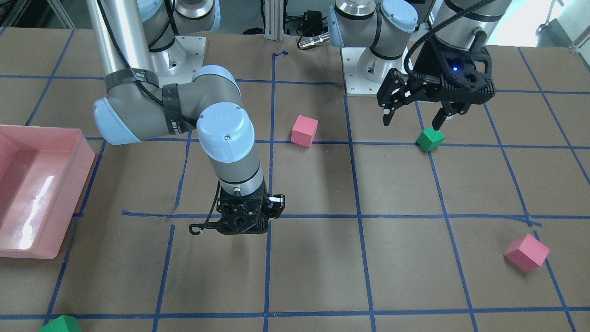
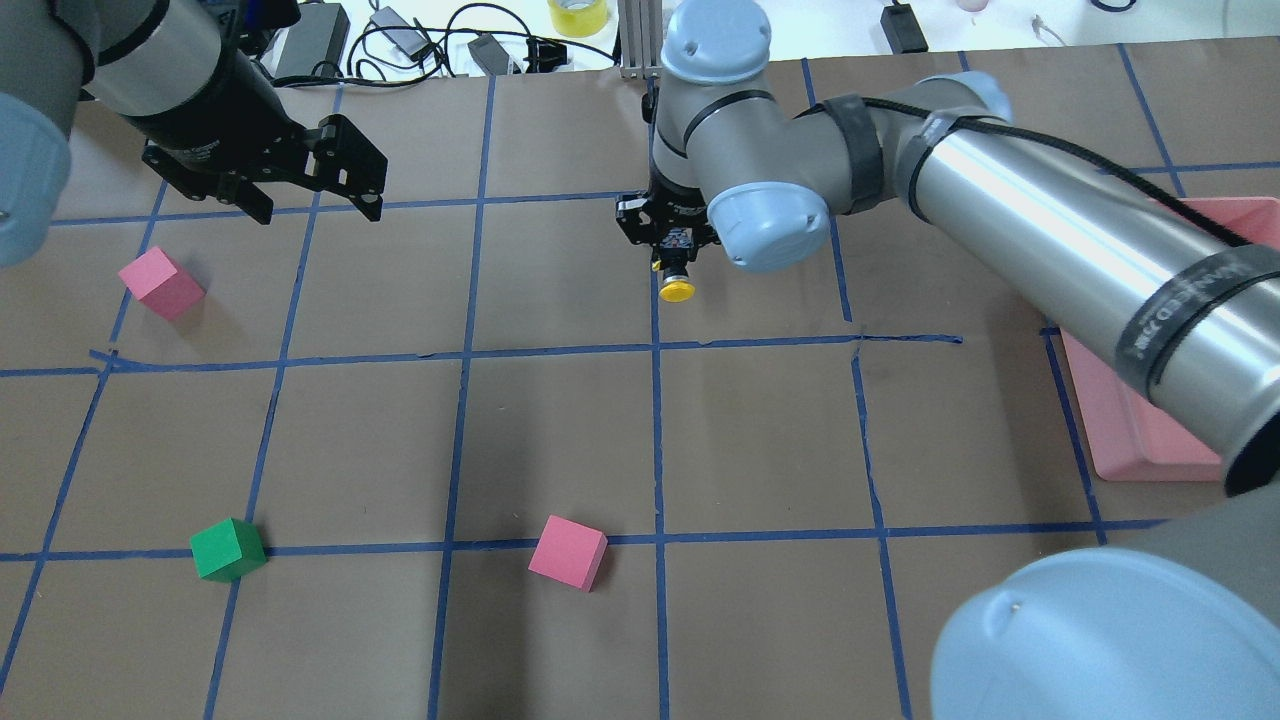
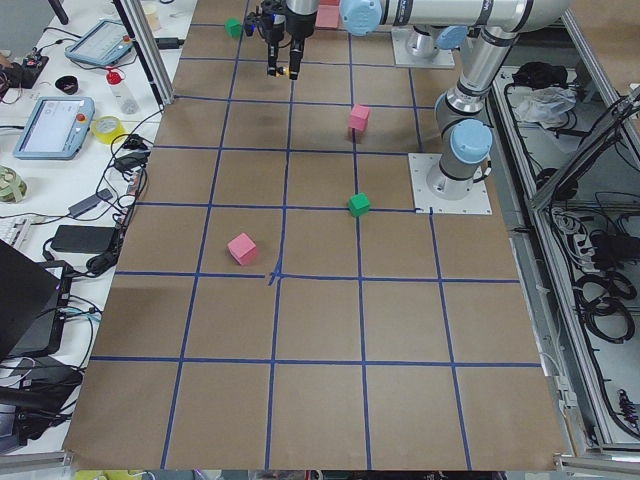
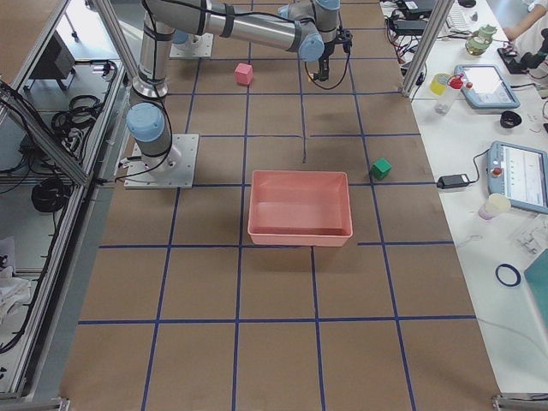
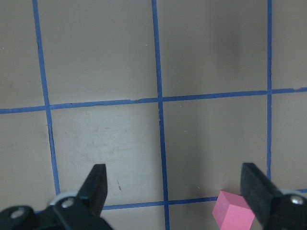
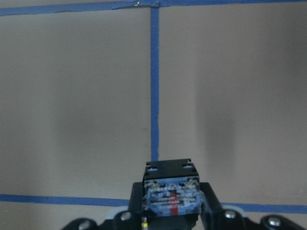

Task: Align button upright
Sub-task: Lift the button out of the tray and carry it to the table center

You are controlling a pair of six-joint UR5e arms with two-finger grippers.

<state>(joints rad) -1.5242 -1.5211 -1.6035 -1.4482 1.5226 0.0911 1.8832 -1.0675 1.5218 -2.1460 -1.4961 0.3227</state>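
My right gripper (image 2: 672,262) is shut on the button (image 2: 677,290) and holds it above the table near the middle. The yellow cap hangs below the fingers in the overhead view. In the right wrist view the button's block base (image 6: 171,189) faces the camera between the fingers (image 6: 209,203), and the cap is hidden. In the front view the right gripper (image 1: 244,226) hides the button. My left gripper (image 2: 317,211) is open and empty, above the table; in the front view it (image 1: 411,123) is just above a green cube (image 1: 430,139).
A pink tray (image 2: 1130,440) lies on my right side. Pink cubes (image 2: 161,283) (image 2: 568,552) and a green cube (image 2: 228,549) sit on the taped grid. Another green cube (image 1: 60,325) lies at the far edge. The left wrist view shows a pink cube (image 5: 233,213).
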